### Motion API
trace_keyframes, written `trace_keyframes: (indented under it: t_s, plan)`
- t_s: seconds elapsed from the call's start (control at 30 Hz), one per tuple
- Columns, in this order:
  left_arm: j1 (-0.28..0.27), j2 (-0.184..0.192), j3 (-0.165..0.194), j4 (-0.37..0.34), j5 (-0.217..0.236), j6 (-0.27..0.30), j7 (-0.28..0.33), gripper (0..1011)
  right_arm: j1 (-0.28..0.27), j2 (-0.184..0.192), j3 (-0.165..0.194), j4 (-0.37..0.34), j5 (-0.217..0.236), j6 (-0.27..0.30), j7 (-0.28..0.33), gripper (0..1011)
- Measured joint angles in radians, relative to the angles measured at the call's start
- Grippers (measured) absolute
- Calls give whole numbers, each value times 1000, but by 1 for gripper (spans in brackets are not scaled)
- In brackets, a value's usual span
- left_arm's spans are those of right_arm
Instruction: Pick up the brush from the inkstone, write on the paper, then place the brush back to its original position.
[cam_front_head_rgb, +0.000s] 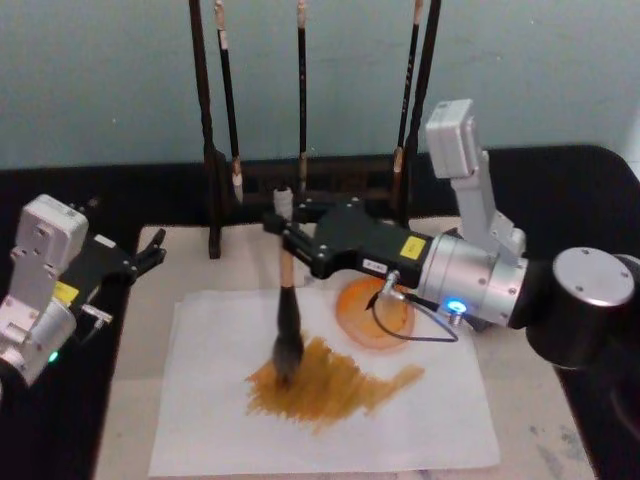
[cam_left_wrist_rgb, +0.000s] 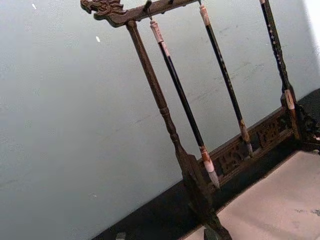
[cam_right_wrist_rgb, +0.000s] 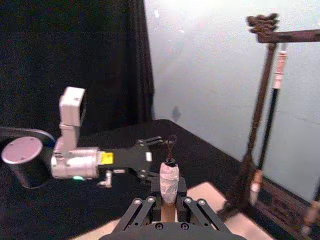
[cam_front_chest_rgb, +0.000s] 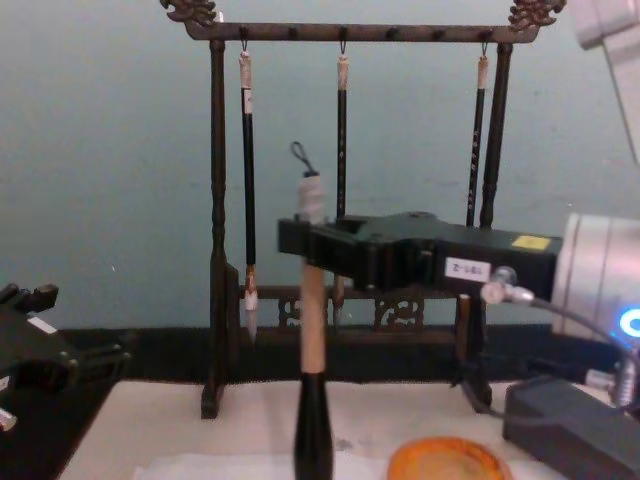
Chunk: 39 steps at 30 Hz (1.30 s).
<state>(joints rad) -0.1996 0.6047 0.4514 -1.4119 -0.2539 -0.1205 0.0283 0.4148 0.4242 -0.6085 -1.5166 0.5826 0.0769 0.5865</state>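
Note:
The brush (cam_front_head_rgb: 287, 300) stands upright with my right gripper (cam_front_head_rgb: 283, 235) shut on its tan handle just below the grey end cap. Its bushy tip touches the white paper (cam_front_head_rgb: 420, 420) at the left of a patch of brown-orange strokes (cam_front_head_rgb: 335, 385). The orange round inkstone (cam_front_head_rgb: 360, 325) lies on the back part of the paper, under the right gripper's body. In the chest view the brush (cam_front_chest_rgb: 312, 330) hangs from the right gripper (cam_front_chest_rgb: 310, 245), and the inkstone (cam_front_chest_rgb: 445, 462) is at the bottom. The right wrist view looks over the brush's cap (cam_right_wrist_rgb: 169, 182). My left gripper (cam_front_head_rgb: 152, 250) is parked open at the left.
A dark wooden rack (cam_front_head_rgb: 300, 190) with three thin black-handled brushes stands at the back of the table, close behind the right gripper. A cream felt mat (cam_front_head_rgb: 130, 420) lies under the paper. Black cloth covers the table on both sides.

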Motion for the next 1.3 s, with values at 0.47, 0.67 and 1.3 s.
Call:
trace_keyframes:
  t_s: [0.47, 0.67, 1.3]
  plan:
    - [0, 0, 0, 0, 0, 0, 0, 1010, -25, 23, 58, -5, -4, -1, -56, 162]
    - [0, 0, 0, 0, 0, 0, 0, 1010, -29, 20, 68, -5, -4, 0, -58, 162]
    - [0, 0, 0, 0, 0, 0, 0, 1010, -74, 1, 156, -69, 46, -22, -126, 162]
